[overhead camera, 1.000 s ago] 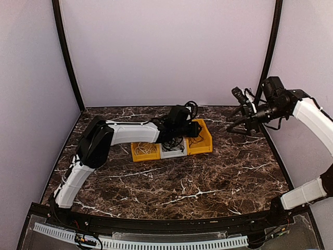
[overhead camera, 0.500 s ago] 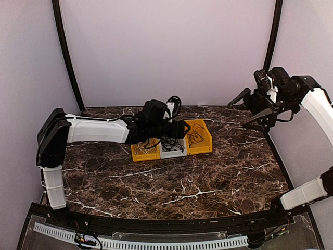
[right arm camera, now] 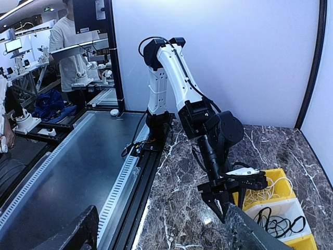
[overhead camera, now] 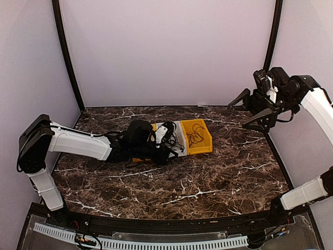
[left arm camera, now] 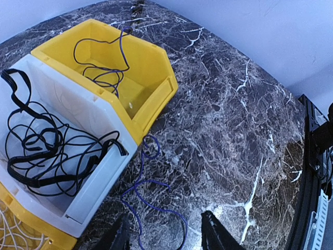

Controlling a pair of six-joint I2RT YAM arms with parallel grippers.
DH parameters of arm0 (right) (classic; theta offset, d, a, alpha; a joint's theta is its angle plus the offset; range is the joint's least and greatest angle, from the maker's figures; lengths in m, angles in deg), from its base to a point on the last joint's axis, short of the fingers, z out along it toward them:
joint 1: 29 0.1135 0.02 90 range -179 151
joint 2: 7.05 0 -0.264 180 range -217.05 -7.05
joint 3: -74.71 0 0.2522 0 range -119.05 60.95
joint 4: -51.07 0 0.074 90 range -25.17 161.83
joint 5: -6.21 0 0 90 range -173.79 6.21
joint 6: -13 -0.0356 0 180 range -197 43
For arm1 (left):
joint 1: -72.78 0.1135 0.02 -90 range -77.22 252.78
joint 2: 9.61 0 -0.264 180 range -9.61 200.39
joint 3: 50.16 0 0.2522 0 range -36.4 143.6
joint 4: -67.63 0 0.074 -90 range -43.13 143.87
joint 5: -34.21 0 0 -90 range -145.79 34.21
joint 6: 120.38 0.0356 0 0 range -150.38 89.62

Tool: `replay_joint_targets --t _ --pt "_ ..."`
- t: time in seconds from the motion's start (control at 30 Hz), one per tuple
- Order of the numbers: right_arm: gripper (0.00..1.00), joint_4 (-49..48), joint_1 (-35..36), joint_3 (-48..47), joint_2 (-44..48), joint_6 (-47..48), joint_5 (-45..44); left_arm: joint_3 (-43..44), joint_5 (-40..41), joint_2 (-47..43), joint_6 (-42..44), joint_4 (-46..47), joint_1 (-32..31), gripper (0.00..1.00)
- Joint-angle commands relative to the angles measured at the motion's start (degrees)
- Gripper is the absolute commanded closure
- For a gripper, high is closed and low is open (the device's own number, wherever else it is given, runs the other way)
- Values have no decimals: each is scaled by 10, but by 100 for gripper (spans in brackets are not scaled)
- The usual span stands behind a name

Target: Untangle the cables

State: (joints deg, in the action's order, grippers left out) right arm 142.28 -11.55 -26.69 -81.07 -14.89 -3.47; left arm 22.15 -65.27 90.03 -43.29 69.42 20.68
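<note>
Left gripper (left arm camera: 165, 219): jaws partly apart, nothing gripped. It pointed down at the marble table (left arm camera: 234, 130), with its two fingertips at the bottom edge of the left wrist view.

A thin loose cable (left arm camera: 148, 195), dark and bluish in that view, lay in slack loops on the table just beside the bins. Its nearest loop sat between the fingertips; whether it touched either one could not be told.

Three bins stood side by side in a row, walls touching.
- The white bin (left arm camera: 99, 187), at centre left, held a tangled black cable (left arm camera: 47, 151), one end draped over its front wall.
- The right yellow bin (left arm camera: 153, 96), at upper centre, held another thin dark cable (left arm camera: 99, 60).
- Only a corner of the left yellow bin (left arm camera: 36, 237) showed at lower left, with a white cable (left arm camera: 10, 229) inside.

Whether the loose cable joined the one in the right yellow bin could not be told.

Right gripper (overhead camera: 237, 115): jaws spread wide and empty, raised in the air at the upper right of the overhead view, well apart from the bins.

In the overhead view the left arm reached in low from the left edge and hid the left yellow bin.
</note>
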Motion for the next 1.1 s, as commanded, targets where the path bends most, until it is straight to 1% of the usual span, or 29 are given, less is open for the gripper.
replay_joint_targets --t 0.0,0.07,0.13,0.2,0.27,0.33,0.43,0.57,0.73,1.03,1.07 --pt "23 -64 4 16 7 -63 -32 12 1 28 23 -36 -4 54" --pt "27 -204 4 68 24 -197 -117 38 21 51 18 -59 -4 53" --pt "31 -332 4 137 41 -301 -248 62 35 71 8 -75 -4 53" --pt "35 -387 4 194 46 -318 -356 80 43 89 -4 -83 -4 54" --pt "37 -407 4 235 42 -315 -411 90 37 107 -13 -82 -4 55" --pt "39 -407 4 259 33 -307 -422 105 39 120 -26 -92 -4 55" --pt "41 -411 4 283 25 -306 -404 115 47 134 -43 -107 -4 56" --pt "42 -423 6 296 17 -307 -398 113 48 143 -73 -114 -3 62" --pt "43 -422 8 297 2 -304 -389 99 35 141 -84 -122 -4 68" --pt "44 -422 17 298 -20 -293 -384 98 23 135 -79 -127 -4 90" --pt "45 -421 20 297 -24 -289 -385 98 21 134 -79 -126 -3 94"
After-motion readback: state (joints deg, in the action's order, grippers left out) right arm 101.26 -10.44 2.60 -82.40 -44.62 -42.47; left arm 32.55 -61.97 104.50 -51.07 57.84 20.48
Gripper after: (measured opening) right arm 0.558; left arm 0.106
